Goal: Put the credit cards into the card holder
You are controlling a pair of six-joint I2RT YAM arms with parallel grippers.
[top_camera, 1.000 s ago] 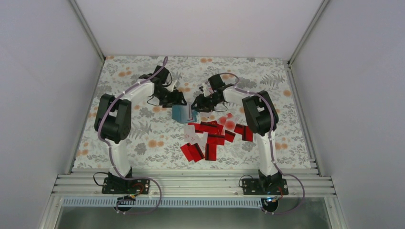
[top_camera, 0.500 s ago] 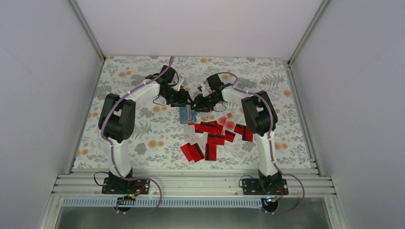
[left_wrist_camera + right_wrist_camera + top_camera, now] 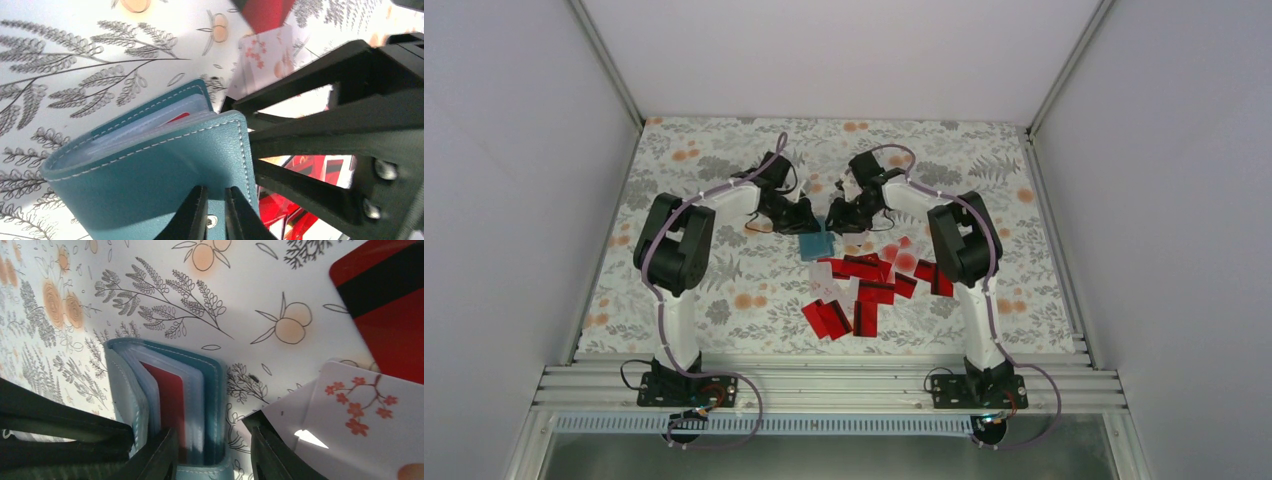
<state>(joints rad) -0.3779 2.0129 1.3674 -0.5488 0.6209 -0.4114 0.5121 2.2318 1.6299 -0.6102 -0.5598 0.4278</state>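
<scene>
Swinging in from its own side, the left tool (image 3: 805, 222) has met the card holder (image 3: 816, 246), which has edged toward the right tool (image 3: 832, 224) and now sits lower between the two. The teal holder stands partly open on the floral surface (image 3: 724, 170). Its rounded fold is turned away from the right tool and its stitched free edge is beside that tool's fingers. Clear sleeves fan out inside, one holding a red card (image 3: 170, 405). Its long axis is too small to judge from overhead. The left tool's fingers are pinched nearly together on the holder's outer cover by the snap. The right tool's fingers stand apart, straddling the sleeves and back cover, with a gap on the outer side. Both arms reach forward with elbows raised, forearms angled inward and wrists tipped down. Loose credit cards (image 3: 876, 292) lie scattered just behind the right tool, toward the bases. A pale card (image 3: 360, 420) printed with blossoms lies beside its outer finger.
</scene>
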